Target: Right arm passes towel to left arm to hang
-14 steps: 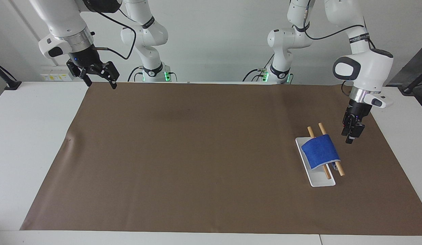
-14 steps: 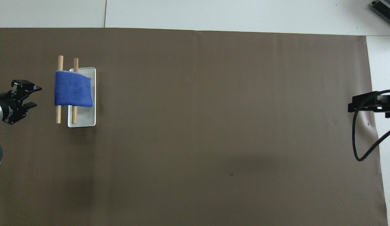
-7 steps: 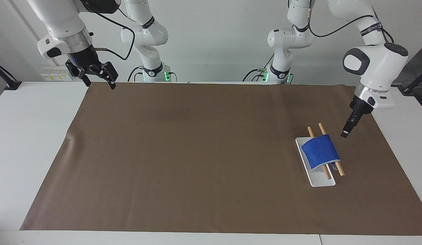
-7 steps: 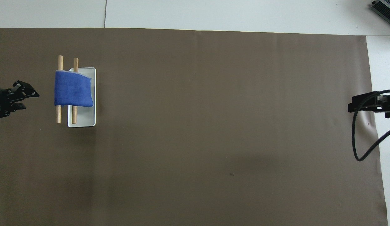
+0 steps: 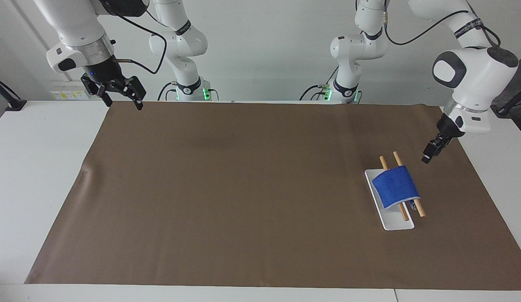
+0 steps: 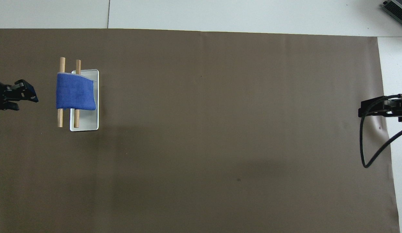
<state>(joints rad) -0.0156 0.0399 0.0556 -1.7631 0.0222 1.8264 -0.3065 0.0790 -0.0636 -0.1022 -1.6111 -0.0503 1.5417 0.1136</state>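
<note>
The bright-blue towel (image 5: 395, 186) (image 6: 75, 92) hangs draped over two wooden rods (image 5: 384, 162) (image 6: 62, 63) on a white base (image 5: 396, 224) (image 6: 89, 124), toward the left arm's end of the table. My left gripper (image 5: 428, 156) (image 6: 26, 98) is open and empty. It hovers over the mat beside the rods, apart from the towel, toward the left arm's table end. My right gripper (image 5: 122, 100) (image 6: 369, 109) is open and empty. It waits in the air over the mat's edge at the right arm's end.
A brown mat (image 5: 243, 188) (image 6: 220, 129) covers most of the white table. The right arm's black cable (image 6: 371, 155) loops over the mat's edge.
My left gripper has pulled up and away from the towel toward the left arm's table end, its wrist tilting. The towel has not moved. The right gripper has barely shifted.
</note>
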